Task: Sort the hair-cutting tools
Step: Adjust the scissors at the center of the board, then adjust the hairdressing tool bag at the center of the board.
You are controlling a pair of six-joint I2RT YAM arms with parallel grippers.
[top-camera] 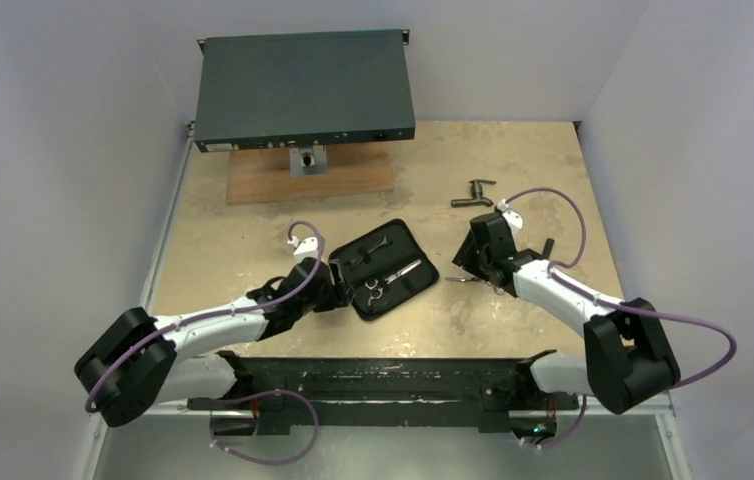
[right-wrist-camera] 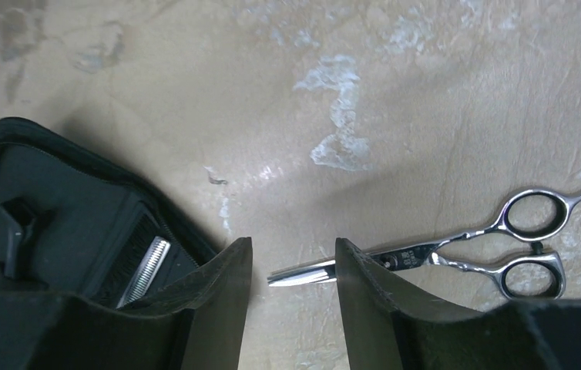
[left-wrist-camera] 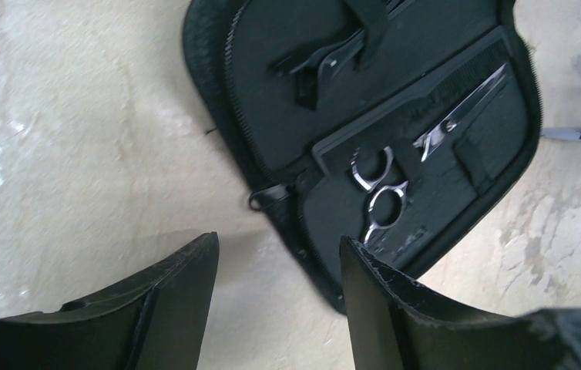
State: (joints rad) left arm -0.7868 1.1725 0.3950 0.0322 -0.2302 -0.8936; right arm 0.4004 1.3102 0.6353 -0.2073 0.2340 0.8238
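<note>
R gripper (right-wrist-camera: 293, 243), fingers apart & empty, straddles blade of loose scissors (right-wrist-camera: 426, 250) for a pick; L gripper (left-wrist-camera: 278, 239), wide & empty, sits by open case (left-wrist-camera: 272, 116), prob. to steady it.

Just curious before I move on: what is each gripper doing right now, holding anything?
Left gripper: open, holding nothing.
Right gripper: open over the blade tip of the loose scissors, nothing gripped.
</note>
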